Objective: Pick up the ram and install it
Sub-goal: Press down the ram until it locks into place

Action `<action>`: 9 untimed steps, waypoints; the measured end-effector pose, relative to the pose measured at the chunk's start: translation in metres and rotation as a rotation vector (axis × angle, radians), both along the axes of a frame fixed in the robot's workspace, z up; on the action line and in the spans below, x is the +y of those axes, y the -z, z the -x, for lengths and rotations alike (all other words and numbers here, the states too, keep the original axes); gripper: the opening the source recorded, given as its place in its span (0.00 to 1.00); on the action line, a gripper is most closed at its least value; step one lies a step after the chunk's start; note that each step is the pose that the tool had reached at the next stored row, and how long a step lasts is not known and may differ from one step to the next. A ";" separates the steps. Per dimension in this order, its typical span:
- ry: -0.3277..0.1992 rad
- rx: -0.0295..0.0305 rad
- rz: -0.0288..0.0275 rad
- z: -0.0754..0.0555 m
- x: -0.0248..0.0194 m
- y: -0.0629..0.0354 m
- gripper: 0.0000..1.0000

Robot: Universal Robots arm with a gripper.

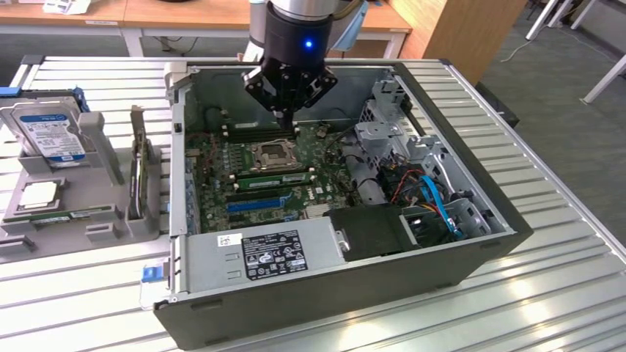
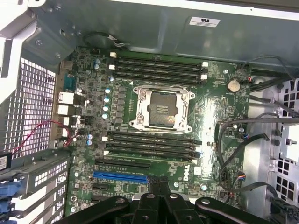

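An open computer case [image 1: 470, 242] is seen lying on a ribbed metal counter [image 1: 547, 293], its motherboard [image 1: 264, 172] exposed. The gripper [image 1: 286, 117] is held above the motherboard, nearer the memory slots [image 1: 256, 130] on the near side of the processor socket [image 1: 271, 155]. Its fingers are brought together, and nothing can be made out between them.

In the wrist view the gripper [image 2: 159, 186] is seen pressed shut above the motherboard [image 2: 210, 116], with the empty, open processor socket [image 2: 161, 108] at the centre and a bank of memory slots [image 2: 159, 67] on one side of it and a second bank [image 2: 152, 144] on the other. A blue expansion slot [image 2: 120, 177] is seen just past the second bank.

Well outside the case, toward the exterior view's left, a grey holder [image 1: 73, 205] is set on the counter. A hard drive [image 1: 44, 132] with a blue and white label is stood at its far end, and a square silver processor [image 1: 37, 193] is laid flat near the middle. The ram [image 1: 69, 215], a narrow green stick, is seen lying in the holder just nearer than the processor, well apart from the gripper. A power supply [image 1: 259, 253] with a black label is mounted at the near end of the case.
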State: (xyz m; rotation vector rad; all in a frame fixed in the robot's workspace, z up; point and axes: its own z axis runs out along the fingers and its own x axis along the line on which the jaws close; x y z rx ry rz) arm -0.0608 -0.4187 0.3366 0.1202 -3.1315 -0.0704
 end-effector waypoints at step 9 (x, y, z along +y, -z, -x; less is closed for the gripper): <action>0.000 0.0052 -0.0007 0.000 0.0000 0.0028 0.10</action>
